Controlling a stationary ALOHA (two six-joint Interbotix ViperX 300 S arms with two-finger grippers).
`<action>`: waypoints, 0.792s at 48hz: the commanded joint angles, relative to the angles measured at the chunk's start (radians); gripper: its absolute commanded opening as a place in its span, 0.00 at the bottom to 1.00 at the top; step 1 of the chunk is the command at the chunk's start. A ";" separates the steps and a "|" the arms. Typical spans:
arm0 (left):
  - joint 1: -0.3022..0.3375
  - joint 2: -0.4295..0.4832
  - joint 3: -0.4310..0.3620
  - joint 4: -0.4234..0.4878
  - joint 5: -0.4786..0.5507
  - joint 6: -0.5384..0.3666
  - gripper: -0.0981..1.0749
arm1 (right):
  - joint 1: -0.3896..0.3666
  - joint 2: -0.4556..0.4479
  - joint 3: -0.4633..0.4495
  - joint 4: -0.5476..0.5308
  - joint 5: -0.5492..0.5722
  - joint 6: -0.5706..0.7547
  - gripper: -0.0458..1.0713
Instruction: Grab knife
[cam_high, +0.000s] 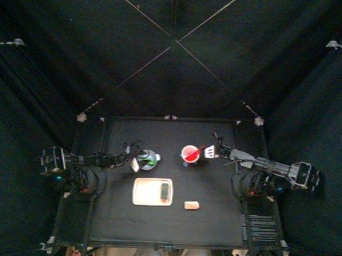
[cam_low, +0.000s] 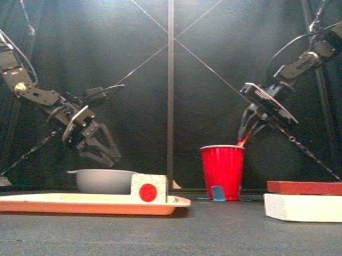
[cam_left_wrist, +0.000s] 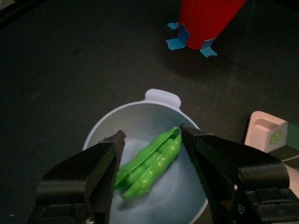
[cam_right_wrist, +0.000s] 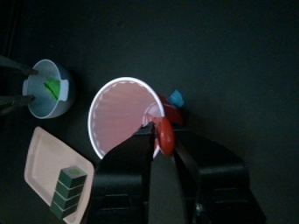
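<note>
my right gripper (cam_right_wrist: 163, 150) sat over the red cup (cam_right_wrist: 121, 114), jaws half-closed around the knife's red handle end (cam_right_wrist: 166, 136) — whether they'd actually pinched it, i couldn't tell. the knife (cam_low: 247, 134) stood handle-up in the cup, leaning on the rim, and my right gripper came in at a slant from the right. my left gripper (cam_left_wrist: 155, 166) hung open above the grey bowl (cam_left_wrist: 117, 131) holding the green pea pod (cam_left_wrist: 149, 160), parked out of the way — well apart from the cup.
</note>
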 joint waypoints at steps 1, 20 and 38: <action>0.002 -0.003 -0.018 0.000 -0.003 0.003 0.85 | 0.003 -0.015 -0.015 0.002 -0.008 0.002 0.53; 0.002 -0.003 -0.017 0.000 -0.003 0.003 0.85 | 0.002 -0.095 -0.011 -0.032 -0.008 0.002 0.42; -0.002 -0.003 -0.020 0.000 -0.003 0.003 0.85 | 0.002 -0.149 0.018 -0.044 -0.003 0.005 0.42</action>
